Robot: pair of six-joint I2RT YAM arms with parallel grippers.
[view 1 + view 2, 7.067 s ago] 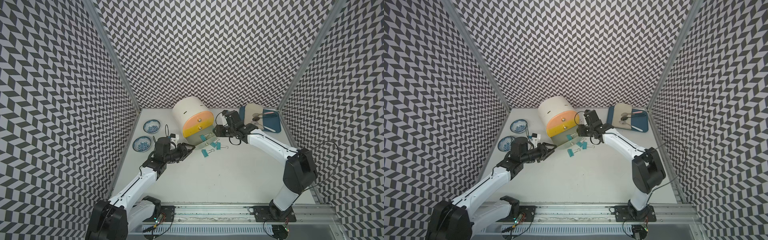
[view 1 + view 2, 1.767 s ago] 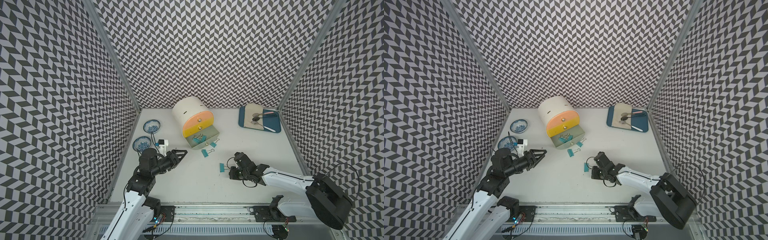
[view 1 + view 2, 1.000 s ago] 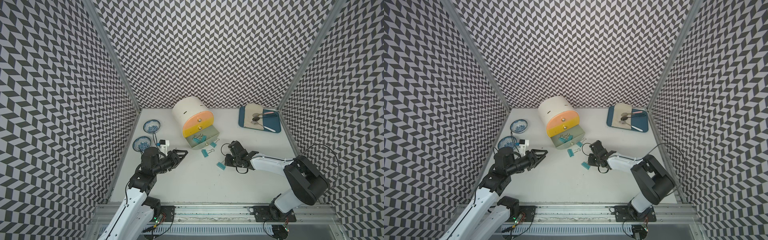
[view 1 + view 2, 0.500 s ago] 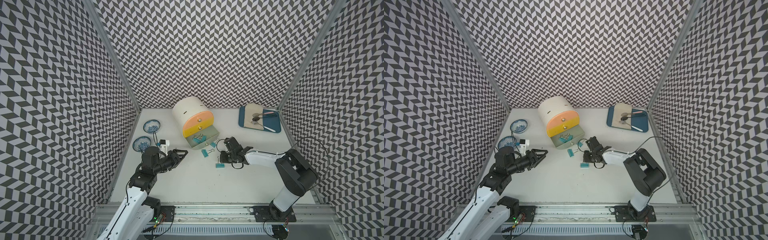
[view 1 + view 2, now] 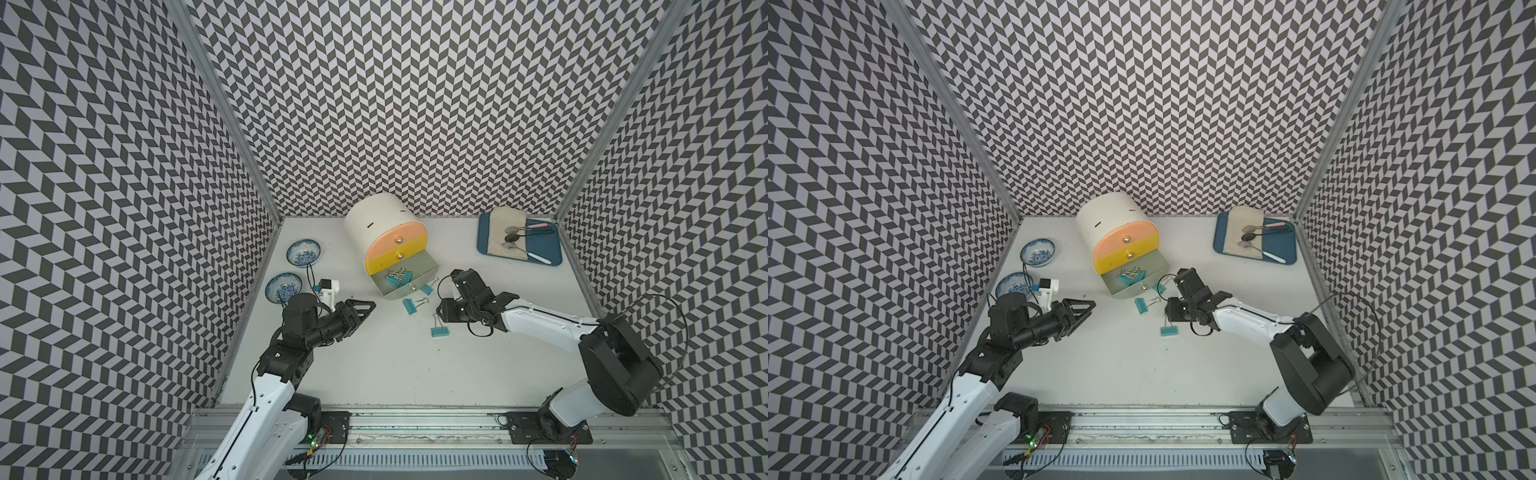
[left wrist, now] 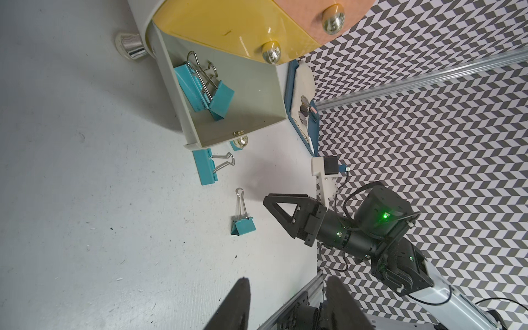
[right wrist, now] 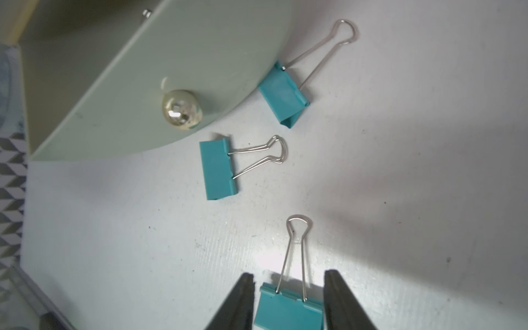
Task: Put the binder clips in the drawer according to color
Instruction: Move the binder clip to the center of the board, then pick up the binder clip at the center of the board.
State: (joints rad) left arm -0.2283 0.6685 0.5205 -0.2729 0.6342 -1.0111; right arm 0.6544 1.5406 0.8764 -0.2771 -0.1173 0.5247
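On the near stretch of the white table (image 5: 395,365), both arms reach in from the front rail. The left gripper (image 6: 287,281) hangs above the table on the left, fingers partly open with nothing between them, pointing towards the cabinet (image 5: 374,226). Over to the right gripper (image 7: 289,275): jaws parted, one finger on each side of a teal clip (image 7: 288,307). There's a sliver of table showing on both sides of the body, so it's straddled, not pinched! That clip sits on the table, wire handles folded together. Just beyond it, a second teal clip (image 7: 218,170) lies flat between the gripper and the cabinet. A third teal clip (image 7: 284,97) is tucked right against the corner of the grey-green drawer (image 6: 251,108). This is the bottom drawer and it's pulled out, with two more clips (image 5: 398,277) leaning on each other inside. Above it, the yellow front (image 5: 390,257) and the pink front (image 5: 399,235) are both pushed in. Further back, two blue-patterned bowls (image 5: 303,252) sit by the left wall. In the far right corner, a blue tray (image 5: 552,249) carries a cloth and spoons.
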